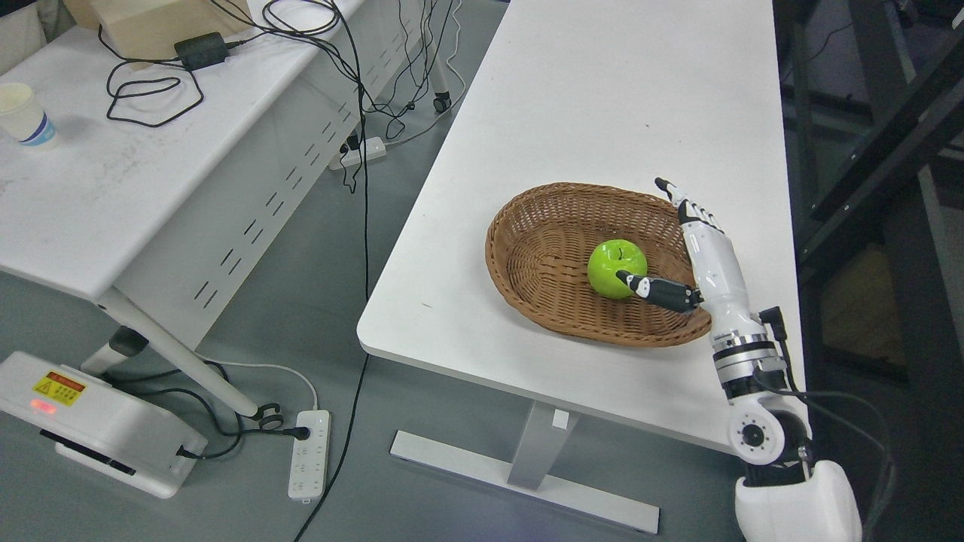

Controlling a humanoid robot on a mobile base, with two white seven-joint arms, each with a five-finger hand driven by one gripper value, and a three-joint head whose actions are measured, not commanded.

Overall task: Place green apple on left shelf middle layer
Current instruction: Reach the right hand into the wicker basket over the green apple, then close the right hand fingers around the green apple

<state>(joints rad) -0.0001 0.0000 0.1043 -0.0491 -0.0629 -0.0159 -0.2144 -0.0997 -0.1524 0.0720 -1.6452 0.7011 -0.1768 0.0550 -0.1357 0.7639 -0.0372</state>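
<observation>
The right robot hand [681, 252] is spread, thumb tip touching the green apple [617, 268] just to its left inside the wicker basket [542, 248] on the counter [602, 113]; smooth, rigid, likely slippery, so cup its widest middle.

Paper cup [25, 114] on left table [113, 203]; power strip [309, 454] on floor.

head view | high, angled down | table [602, 113] mid-range, perhaps tilted
</observation>
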